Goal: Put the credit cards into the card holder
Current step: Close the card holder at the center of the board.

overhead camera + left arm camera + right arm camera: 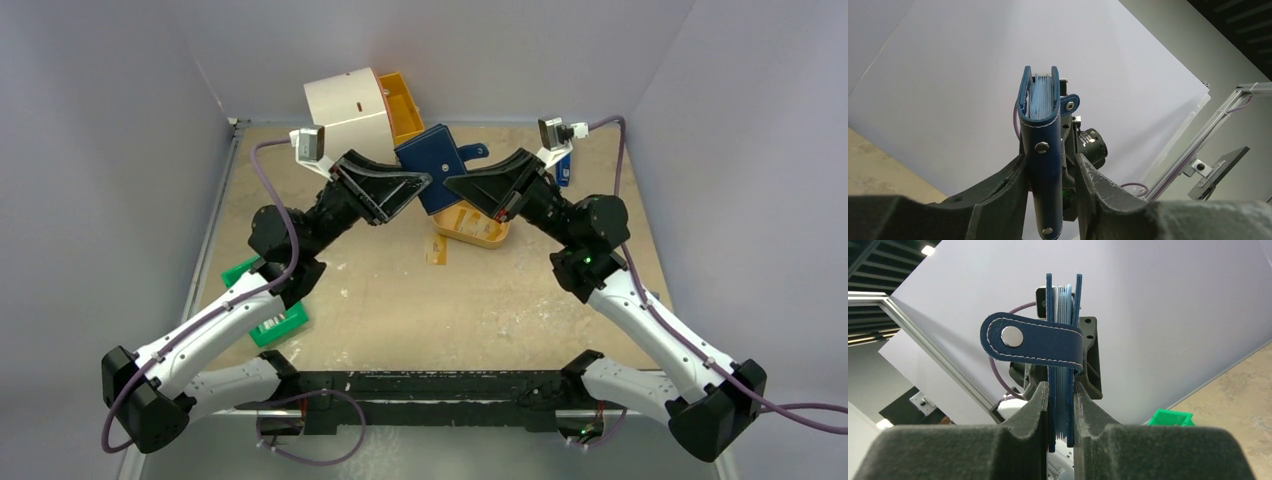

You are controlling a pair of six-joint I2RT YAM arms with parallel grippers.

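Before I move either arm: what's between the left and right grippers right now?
The folded card holder. The top view shows it filling the gap: the right gripper pinches one edge, and the left gripper straddles the opposite edge.

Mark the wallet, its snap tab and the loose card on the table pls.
wallet (432, 165): top view, middle of its blue outer cover.
snap tab (1043, 342): right wrist view, on the strap just right of the metal stud.
loose card (437, 250): top view, on its flat tan face.
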